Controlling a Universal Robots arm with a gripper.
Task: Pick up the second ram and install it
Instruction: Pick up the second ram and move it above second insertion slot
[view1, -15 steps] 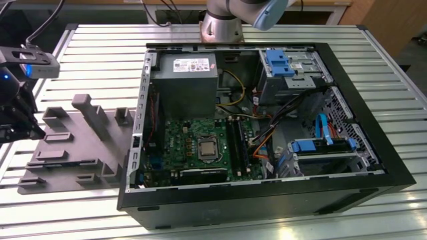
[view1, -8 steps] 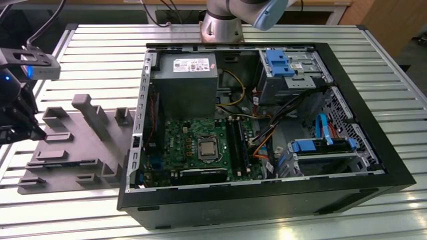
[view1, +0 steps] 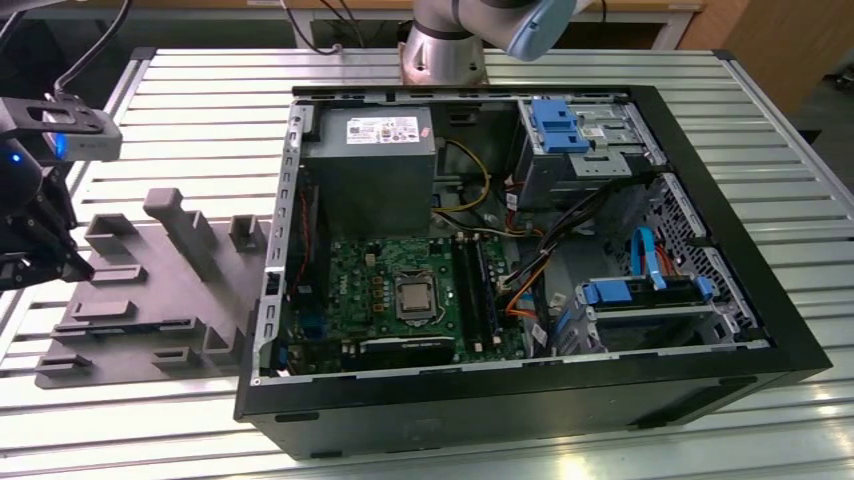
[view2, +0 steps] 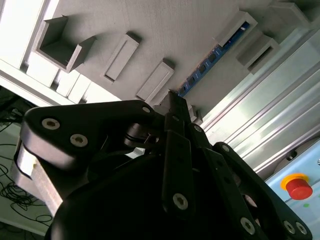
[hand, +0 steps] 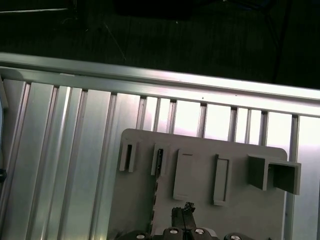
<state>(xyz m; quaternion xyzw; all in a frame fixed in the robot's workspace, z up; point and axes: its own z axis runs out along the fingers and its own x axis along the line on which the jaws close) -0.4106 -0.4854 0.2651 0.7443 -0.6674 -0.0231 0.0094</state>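
The second ram (view2: 210, 62) is a thin blue-black stick with small chips. It stands on edge in the grey holder tray (view2: 165, 30), between two of its brackets. In the first wrist view its edge (hand: 155, 192) is a thin dark line on the tray (hand: 240, 195). My gripper (view2: 175, 100) hovers over the tray close beside the stick, apart from it. Its black fingers are shut together with nothing between them. In the exterior view the gripper (view1: 47, 262) hangs at the far left, over the tray's (view1: 160, 290) left end.
An open computer case (view1: 534, 400) lies to the exterior view's right of the tray. It holds a green motherboard (view1: 387, 290) with long black slots (view1: 474, 290), a grey power supply (view1: 367, 170) and blue drive brackets (view1: 554, 125). The ribbed metal table (view1: 187, 100) ends near the tray.
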